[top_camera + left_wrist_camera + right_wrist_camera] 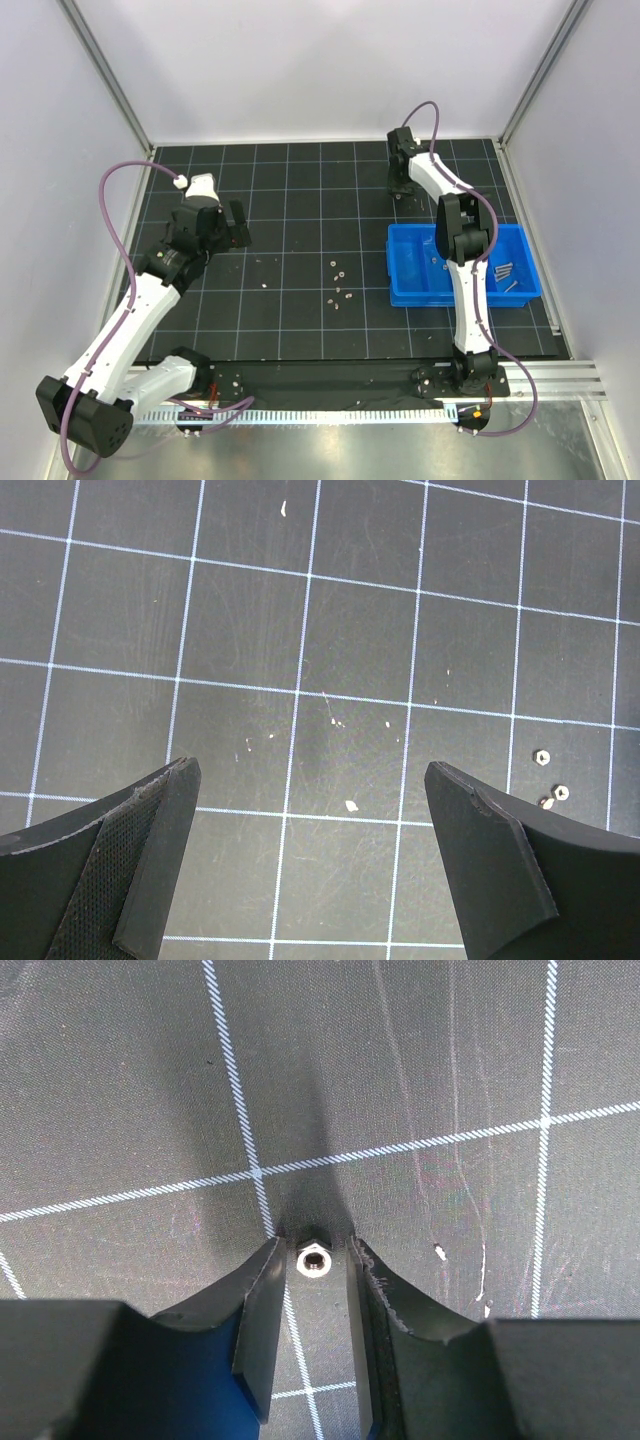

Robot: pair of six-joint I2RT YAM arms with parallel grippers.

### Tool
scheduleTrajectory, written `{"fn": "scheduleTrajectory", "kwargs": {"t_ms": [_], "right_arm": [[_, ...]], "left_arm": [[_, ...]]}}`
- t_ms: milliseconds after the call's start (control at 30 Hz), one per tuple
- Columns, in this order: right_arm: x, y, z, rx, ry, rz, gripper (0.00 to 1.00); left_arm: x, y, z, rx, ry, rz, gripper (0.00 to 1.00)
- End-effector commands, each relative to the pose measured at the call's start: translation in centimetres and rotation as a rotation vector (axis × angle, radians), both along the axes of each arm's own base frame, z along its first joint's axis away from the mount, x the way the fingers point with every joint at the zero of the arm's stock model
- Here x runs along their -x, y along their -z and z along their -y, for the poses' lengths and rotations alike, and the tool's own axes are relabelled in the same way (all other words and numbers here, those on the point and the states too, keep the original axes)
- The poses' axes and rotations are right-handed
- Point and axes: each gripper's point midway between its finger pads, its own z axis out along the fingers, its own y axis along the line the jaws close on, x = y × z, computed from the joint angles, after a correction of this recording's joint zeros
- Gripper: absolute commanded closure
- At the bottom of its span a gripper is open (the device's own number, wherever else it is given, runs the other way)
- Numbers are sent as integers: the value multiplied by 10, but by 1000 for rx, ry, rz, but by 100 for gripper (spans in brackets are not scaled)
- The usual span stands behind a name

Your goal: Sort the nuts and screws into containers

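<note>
Top cam overhead, far; wrist cams close, facing mat (300, 200).

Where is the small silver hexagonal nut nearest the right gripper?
In the right wrist view, the small silver hexagonal nut sits between the right gripper fingers, on the black mat.

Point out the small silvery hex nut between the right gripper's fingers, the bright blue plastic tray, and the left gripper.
Small silvery hex nut (314, 1260): right wrist view, on its top face.
Bright blue plastic tray (408, 262): top external view, on its left compartment floor.
Left gripper (310, 855): left wrist view, midway between fingertips.
</note>
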Motion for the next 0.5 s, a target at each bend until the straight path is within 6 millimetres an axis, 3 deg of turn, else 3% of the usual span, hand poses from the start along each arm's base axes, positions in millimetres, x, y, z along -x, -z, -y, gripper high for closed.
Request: {"fn": "scheduleTrajectory", "kwargs": {"t_ms": [0, 467], "right_arm": [[-5, 4, -1, 1, -10, 0, 65], [-3, 13, 2, -27, 2, -16, 75]], "left_arm": [[-2, -15, -3, 6, -9, 45, 0], [-2, -15, -3, 6, -11, 47, 0]]}}
